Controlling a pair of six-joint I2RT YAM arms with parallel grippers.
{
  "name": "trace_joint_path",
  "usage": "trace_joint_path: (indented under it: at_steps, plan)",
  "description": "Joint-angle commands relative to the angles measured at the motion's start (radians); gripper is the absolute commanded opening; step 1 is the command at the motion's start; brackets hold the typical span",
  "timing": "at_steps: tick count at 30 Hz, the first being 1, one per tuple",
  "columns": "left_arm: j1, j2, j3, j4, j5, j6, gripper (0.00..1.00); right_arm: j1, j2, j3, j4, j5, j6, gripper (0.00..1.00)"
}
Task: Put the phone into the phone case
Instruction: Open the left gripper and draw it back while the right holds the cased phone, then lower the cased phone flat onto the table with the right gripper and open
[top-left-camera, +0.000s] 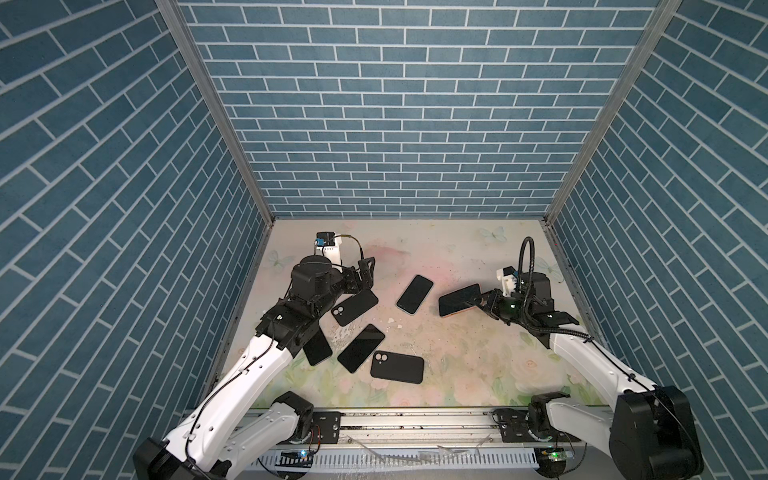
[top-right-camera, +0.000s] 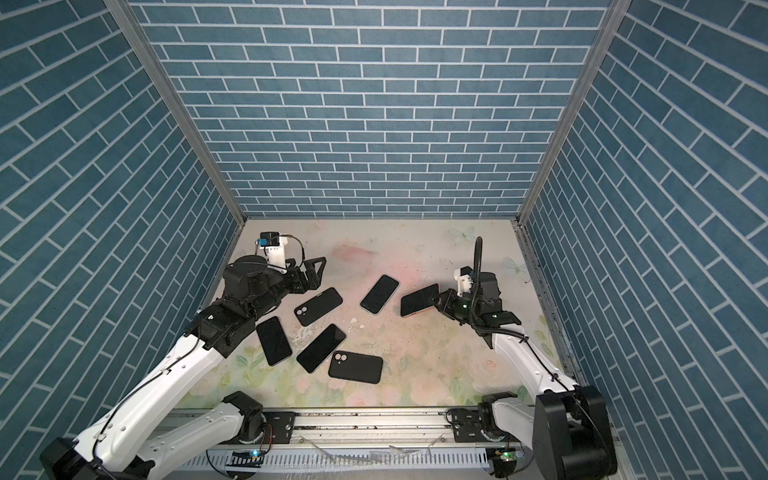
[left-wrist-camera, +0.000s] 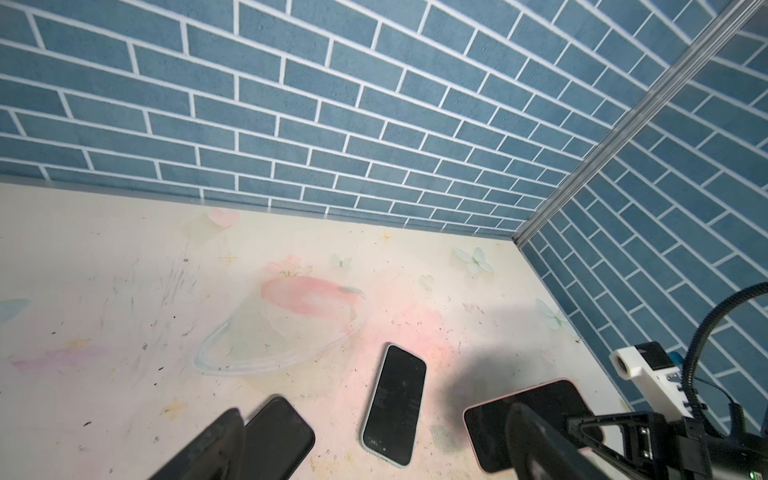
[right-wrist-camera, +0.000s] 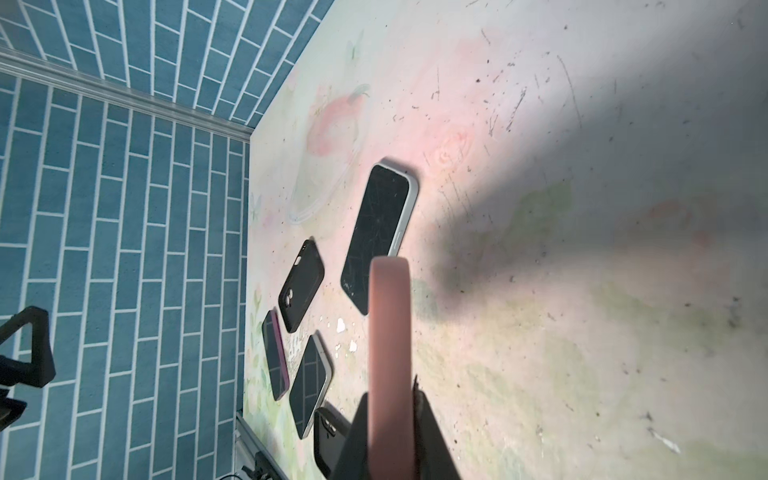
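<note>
The right pincer (top-left-camera: 478, 301) is clamped on a pink-cased dark phone (top-left-camera: 457, 300); the left pincer (top-left-camera: 363, 276), spread wide, is beside a black rubbery phone case (top-left-camera: 355, 308).

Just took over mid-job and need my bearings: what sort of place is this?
Probably a robot test booth, not a real room: brick-print wall panels on aluminium posts, a flower-print tabletop, and a metal mounting rail along its front edge.

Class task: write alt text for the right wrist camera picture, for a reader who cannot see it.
The right hand grips a pink-edged phone, seen edge-on, in front of a scuffed floral table. Beyond lie a pale-edged phone screen up, a black phone case, a purple-edged phone and a silver-edged phone, near a blue brick-pattern wall.
</note>
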Motion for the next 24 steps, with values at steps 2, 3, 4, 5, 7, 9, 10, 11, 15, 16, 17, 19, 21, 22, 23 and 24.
trace_joint_path:
  at_steps: [2, 3, 4, 5, 7, 9, 10, 11, 15, 16, 17, 19, 21, 22, 23, 24]
  plan:
    - [0.007, 0.018, -0.022, -0.015, 0.011, 0.002, 0.99, -0.007, 0.080, 0.006, 0.182, 0.037, 0.022, 0.00]
    - [0.008, 0.023, -0.025, -0.011, 0.015, -0.002, 1.00, -0.008, 0.107, 0.009, 0.204, 0.032, 0.025, 0.00]
    - [0.009, 0.023, -0.028, -0.005, 0.018, -0.003, 1.00, -0.008, 0.133, 0.011, 0.226, 0.026, 0.030, 0.00]
    - [0.008, 0.026, -0.032, -0.001, 0.020, -0.005, 0.99, -0.008, 0.155, 0.015, 0.243, 0.021, 0.033, 0.00]
    - [0.010, 0.031, -0.034, 0.001, 0.018, -0.003, 1.00, -0.008, 0.199, 0.024, 0.263, 0.014, 0.034, 0.00]
    - [0.013, 0.039, -0.031, -0.001, 0.018, -0.004, 0.99, -0.008, 0.228, 0.033, 0.278, 0.019, 0.034, 0.00]
    - [0.013, 0.043, -0.030, -0.004, 0.020, -0.005, 1.00, -0.008, 0.245, 0.036, 0.282, 0.022, 0.033, 0.00]
    - [0.014, 0.049, -0.027, -0.006, 0.022, -0.005, 1.00, -0.008, 0.259, 0.039, 0.290, 0.025, 0.034, 0.00]
    - [0.019, 0.068, -0.020, -0.006, 0.032, -0.010, 0.99, -0.007, 0.333, 0.056, 0.307, 0.028, 0.036, 0.00]
    - [0.019, 0.073, -0.019, -0.007, 0.034, -0.011, 1.00, -0.008, 0.355, 0.061, 0.311, 0.028, 0.039, 0.00]
    - [0.020, 0.078, -0.018, -0.006, 0.035, -0.010, 0.99, -0.008, 0.375, 0.066, 0.315, 0.027, 0.042, 0.00]
    - [0.020, 0.084, -0.016, -0.008, 0.037, -0.011, 1.00, -0.008, 0.423, 0.076, 0.341, 0.018, 0.054, 0.00]
    - [0.022, 0.090, -0.013, -0.012, 0.037, -0.011, 1.00, -0.008, 0.464, 0.081, 0.375, 0.010, 0.070, 0.00]
    - [0.024, 0.091, -0.011, -0.013, 0.037, -0.010, 1.00, -0.009, 0.485, 0.085, 0.389, 0.008, 0.077, 0.00]
    - [0.025, 0.094, -0.010, -0.016, 0.038, -0.010, 1.00, -0.008, 0.503, 0.089, 0.400, 0.007, 0.082, 0.00]
    - [0.027, 0.097, -0.008, -0.017, 0.038, -0.010, 1.00, -0.008, 0.519, 0.094, 0.409, 0.006, 0.085, 0.00]
